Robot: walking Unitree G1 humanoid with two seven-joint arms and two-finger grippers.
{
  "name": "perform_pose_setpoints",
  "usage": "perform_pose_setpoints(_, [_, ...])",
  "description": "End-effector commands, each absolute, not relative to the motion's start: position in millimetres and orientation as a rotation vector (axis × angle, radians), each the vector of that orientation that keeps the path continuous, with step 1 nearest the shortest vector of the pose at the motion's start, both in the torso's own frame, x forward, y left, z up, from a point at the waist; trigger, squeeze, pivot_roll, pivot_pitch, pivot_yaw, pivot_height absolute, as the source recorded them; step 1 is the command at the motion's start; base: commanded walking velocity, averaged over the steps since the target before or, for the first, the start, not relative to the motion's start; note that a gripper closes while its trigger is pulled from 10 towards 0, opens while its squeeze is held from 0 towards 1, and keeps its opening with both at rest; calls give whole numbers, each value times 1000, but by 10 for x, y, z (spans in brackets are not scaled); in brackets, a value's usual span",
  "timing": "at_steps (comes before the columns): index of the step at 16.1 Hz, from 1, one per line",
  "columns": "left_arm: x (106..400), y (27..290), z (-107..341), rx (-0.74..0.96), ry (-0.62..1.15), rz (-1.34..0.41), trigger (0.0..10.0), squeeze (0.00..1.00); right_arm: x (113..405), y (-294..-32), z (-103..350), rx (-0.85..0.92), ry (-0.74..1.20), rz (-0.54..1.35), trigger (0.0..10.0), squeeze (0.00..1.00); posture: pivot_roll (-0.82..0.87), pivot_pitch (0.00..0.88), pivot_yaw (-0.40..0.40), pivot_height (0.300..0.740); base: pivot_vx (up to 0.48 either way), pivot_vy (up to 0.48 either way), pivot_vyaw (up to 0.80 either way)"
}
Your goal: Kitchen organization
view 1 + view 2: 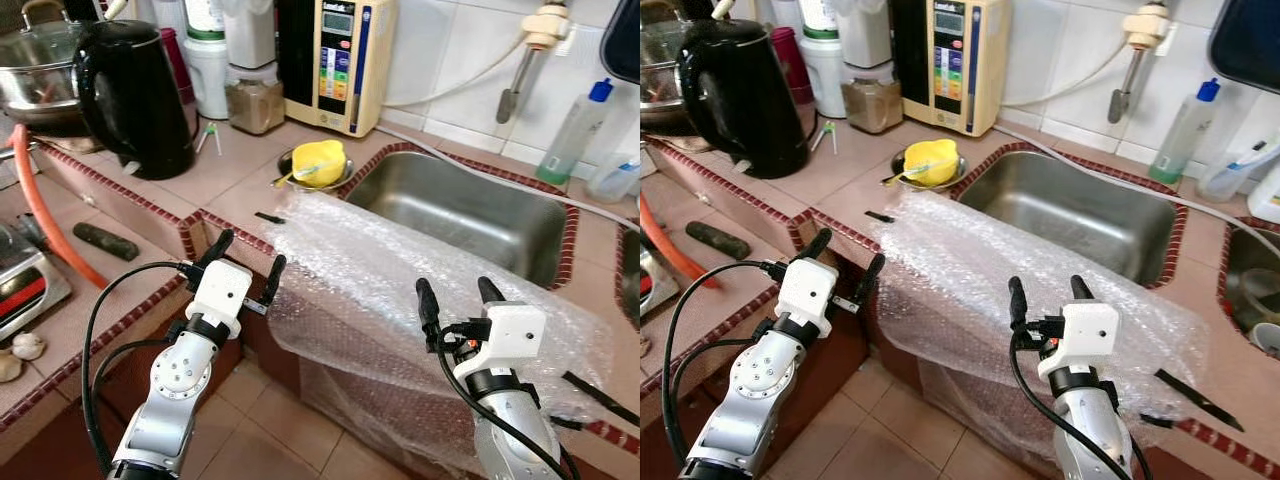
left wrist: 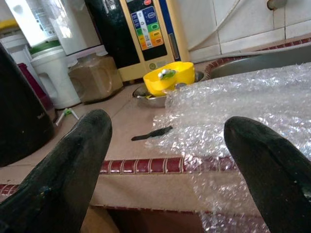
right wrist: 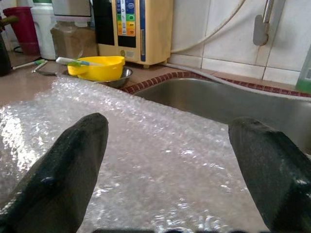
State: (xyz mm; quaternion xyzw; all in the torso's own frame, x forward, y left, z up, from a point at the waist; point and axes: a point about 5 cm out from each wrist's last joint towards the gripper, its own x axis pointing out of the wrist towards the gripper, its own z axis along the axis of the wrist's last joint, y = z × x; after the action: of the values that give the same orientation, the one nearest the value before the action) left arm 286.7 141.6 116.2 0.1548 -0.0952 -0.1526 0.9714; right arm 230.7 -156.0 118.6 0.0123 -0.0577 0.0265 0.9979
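Observation:
A large sheet of clear bubble wrap (image 1: 400,270) lies over the counter's front edge beside the steel sink (image 1: 470,205) and hangs down toward the floor. My left gripper (image 1: 245,263) is open at the sheet's left edge, its fingers (image 2: 63,170) empty. My right gripper (image 1: 458,296) is open just above the sheet's right part, nothing between its fingers (image 3: 58,179). A yellow bowl (image 1: 320,160) with a small utensil in it rests in a steel dish behind the sheet.
A black kettle (image 1: 135,95) stands at the back left beside a steel pot (image 1: 35,70). A cream appliance (image 1: 340,60), jars and a clear spray bottle (image 1: 572,135) line the tiled wall. An orange hose (image 1: 45,215) crosses the lower left counter. Tiled floor (image 1: 260,430) lies below.

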Motion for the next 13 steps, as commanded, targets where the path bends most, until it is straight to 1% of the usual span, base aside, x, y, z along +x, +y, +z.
perform_pose_setpoints(1, [2864,1420,1130,311,-170,-316,10000,0,2305,-1575,1187,20,-113,48,10000,0,157,0,-3,740,0,352,0])
perform_pose_setpoints(6, [2859,1408,1123,312,-164,-330,10000,0,2301,-1569,1187,22,-112,46,10000,0,155,0,1,740,0,365,0])
perform_pose_setpoints(11, [2846,1410,1104,316,-157,-333,10000,0,2292,-1564,1182,21,-110,46,10000,0,156,0,1,740,0,446,0])
perform_pose_setpoints(13, [2830,1396,1108,333,-169,-340,10000,0,2294,-1567,1182,20,-109,49,10000,0,158,0,-3,740,0,0,0])
